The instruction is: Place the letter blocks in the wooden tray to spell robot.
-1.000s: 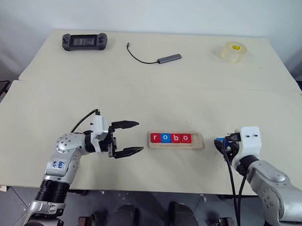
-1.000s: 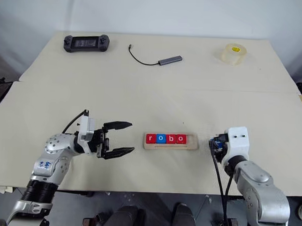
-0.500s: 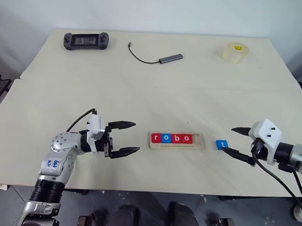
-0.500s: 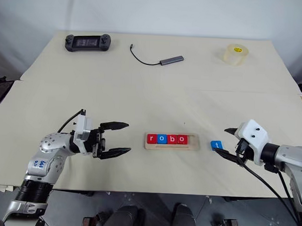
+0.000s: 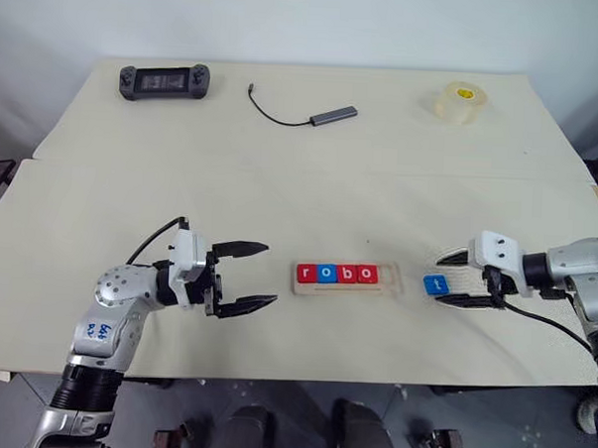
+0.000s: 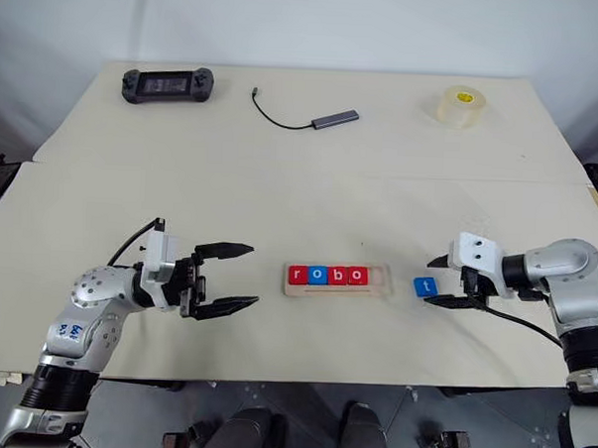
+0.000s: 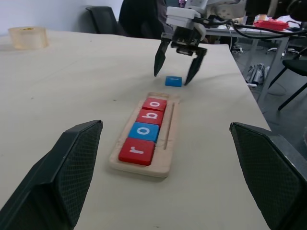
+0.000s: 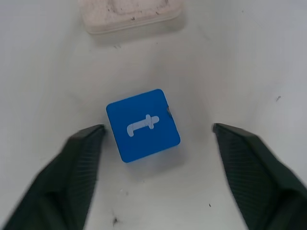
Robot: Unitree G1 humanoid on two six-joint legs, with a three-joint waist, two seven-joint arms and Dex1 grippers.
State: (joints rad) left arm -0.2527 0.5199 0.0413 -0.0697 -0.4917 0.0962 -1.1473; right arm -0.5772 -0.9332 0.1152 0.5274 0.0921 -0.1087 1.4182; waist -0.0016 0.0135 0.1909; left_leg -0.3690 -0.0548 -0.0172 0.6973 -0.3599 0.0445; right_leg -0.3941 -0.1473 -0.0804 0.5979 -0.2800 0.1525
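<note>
Wooden tray [image 5: 348, 288] holds r, o, b, o; its end slot is bare. Blue t block [image 5: 435, 285] lies on the desk just beside that end. Right gripper [image 5: 455, 279] straddles it, jaws released. Left gripper [image 5: 259, 276] jaws released, empty. Remaining: seat t.

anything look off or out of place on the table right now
One thing: the blue t block lies on the table beside the wooden tray, turned askew, while r, o, b, o sit in the groove with the last slot empty.
</note>
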